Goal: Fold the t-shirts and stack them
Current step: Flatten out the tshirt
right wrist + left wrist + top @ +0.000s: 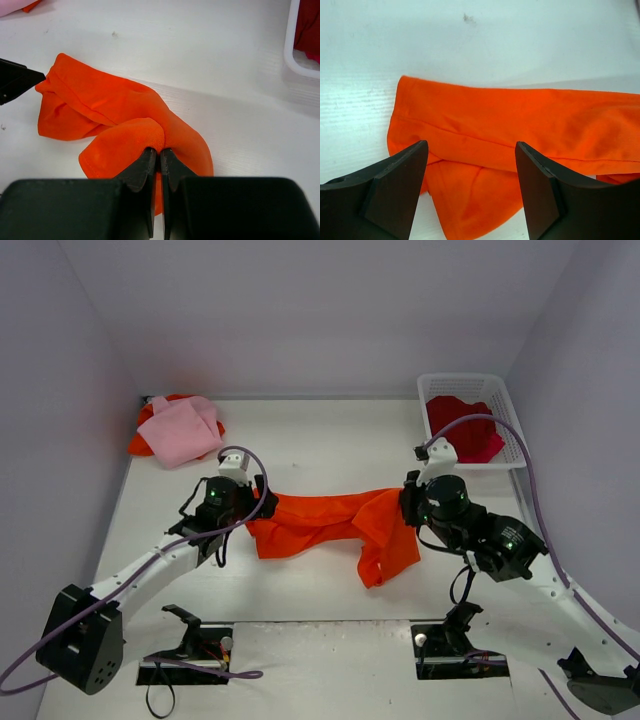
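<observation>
Early stage, the pink shirt is folded and stacked on orange-red cloth.

Orange shirt (330,525) lies bunched and stretched into a long strip on the surface (330,440), nearer the arms than the basket (505,390) and to its left in the top view. It is creased and twisted, and one flap hangs down toward the arms at the end closest to the basket.

Right claw (160,150) is fully closed, pinching a small bump of orange cloth at that basket-side end.

Left claw (471,147) is partly open at the end farthest from the basket. Its two fingers (400,175) straddle the hemmed edge and grip nothing; whether the tips touch the cloth, cannot tell.

Pink shirt (182,430) sits folded well left of the basket, along the same far edge of the surface. A bit of orange-red cloth pokes out under it; cannot tell what that is.

Red shirt (462,425) is heaped inside the basket, not yet taken out.

Judgement: the arms look to be spreading the orange shirt flat, with the left side not yet grabbed. Left to do:
- flatten and fold the orange shirt
- pull out and fold the red shirt
- add both to the stack
</observation>
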Available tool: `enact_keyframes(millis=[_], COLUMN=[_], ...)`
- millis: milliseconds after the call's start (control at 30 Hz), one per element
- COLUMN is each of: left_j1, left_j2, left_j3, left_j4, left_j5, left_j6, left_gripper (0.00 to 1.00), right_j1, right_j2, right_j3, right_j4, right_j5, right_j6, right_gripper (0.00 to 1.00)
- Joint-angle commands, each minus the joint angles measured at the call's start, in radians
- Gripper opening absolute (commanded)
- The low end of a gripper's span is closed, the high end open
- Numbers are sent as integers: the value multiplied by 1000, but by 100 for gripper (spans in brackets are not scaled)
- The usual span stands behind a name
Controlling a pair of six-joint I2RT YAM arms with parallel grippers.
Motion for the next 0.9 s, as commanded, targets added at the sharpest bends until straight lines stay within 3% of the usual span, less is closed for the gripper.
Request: enact_keyframes(millis=[0, 133, 333, 867], left_j1=[13, 16, 15, 16], left_j2=[-33, -16, 44, 99], left_j3=[20, 7, 49, 7], left_j4=[173, 207, 132, 132], left_j5=[29, 76, 142, 188], left_j6=[97, 137, 200, 187], left_gripper=[65, 65, 65, 65], right_j1=[-9, -9, -11, -12], right_j2=[9, 18, 27, 58], right_j3=[42, 37, 39, 63], right_j4=[37, 37, 36, 39], right_j5=[17, 2, -11, -34], right_j6=[-1, 8, 14, 15], right_gripper=[0, 0, 0, 0])
